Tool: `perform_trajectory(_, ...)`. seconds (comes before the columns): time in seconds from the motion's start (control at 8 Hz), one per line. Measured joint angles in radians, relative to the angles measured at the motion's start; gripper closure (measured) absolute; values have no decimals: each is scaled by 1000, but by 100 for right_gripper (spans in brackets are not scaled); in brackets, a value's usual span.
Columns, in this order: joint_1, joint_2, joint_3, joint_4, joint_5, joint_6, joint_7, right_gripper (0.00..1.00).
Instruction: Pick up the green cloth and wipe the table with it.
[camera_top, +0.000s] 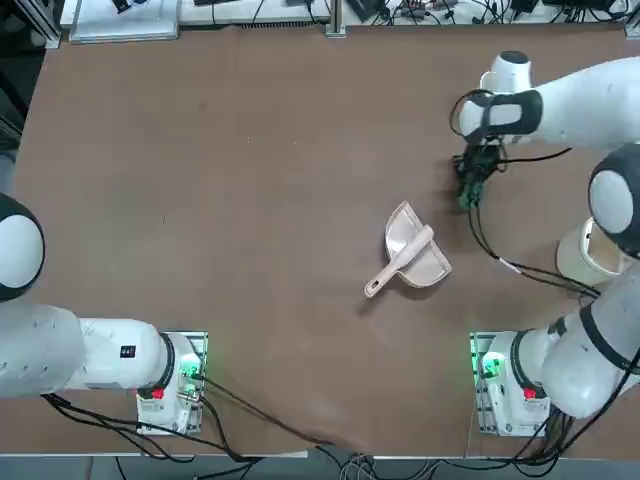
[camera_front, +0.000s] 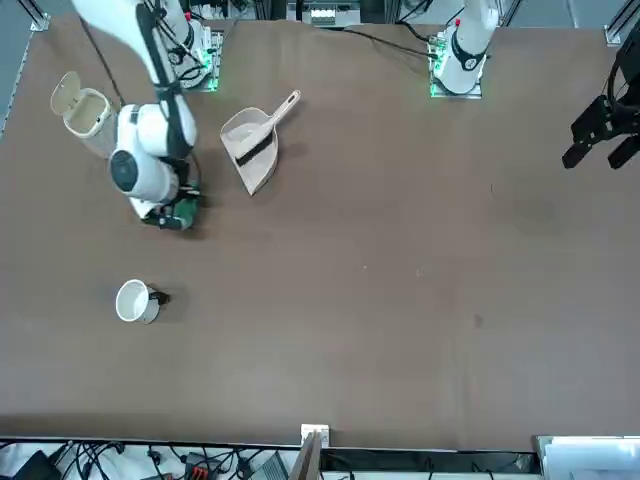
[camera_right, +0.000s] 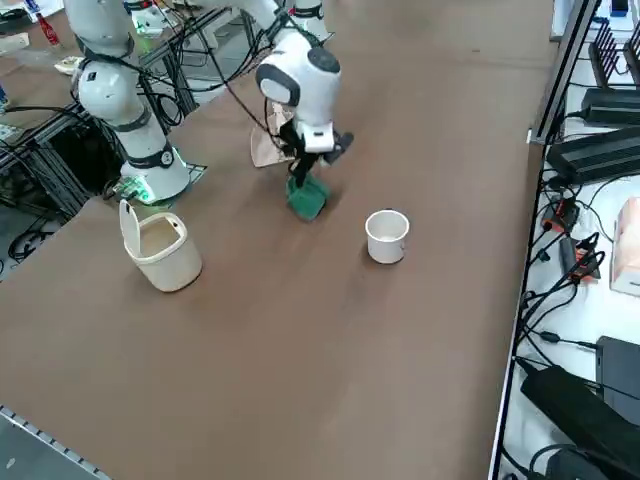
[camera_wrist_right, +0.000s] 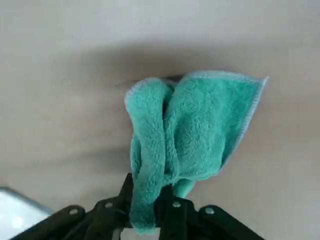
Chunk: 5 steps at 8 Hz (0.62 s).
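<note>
A: Okay, status? Is the cloth (camera_wrist_right: 192, 132) picked?

B: Yes. Gripper (camera_wrist_right: 150, 210) is clamped on the cloth, pinching one bunched end, with the rest hanging down from it. In the side view its lower end looks to be at the tabletop (camera_right: 300, 330), but I can't tell if it's pressed flat.

A: Where on the tabletop?

B: Top view: cloth at about 2 o'clock from centre, just beyond the dustpan (camera_top: 413, 255), near the right edge.

A: So what's left?

B: Pickup done, I'd say. Wiping looks early, or not started; no way to judge how much surface is covered.

A: Room to move?

B: Plenty toward 9 and 10 o'clock: a big bare stretch across the middle and left. Tighter nearby: dustpan at 7 o'clock from the cloth, the bin (camera_right: 160, 250) at 5 o'clock by the right edge, and a cup (camera_right: 387, 236) near the cloth on its far side. A sweep toward those could knock them.
</note>
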Motion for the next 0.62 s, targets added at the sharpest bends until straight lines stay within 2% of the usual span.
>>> perform_trajectory(0.25,5,0,-17,1,-29,0,-20,92)
perform_trajectory(0.38,-21,1,-47,1,-100,0,-65,92)
perform_trajectory(0.62,-165,1,-95,1,-215,3,-259,92)
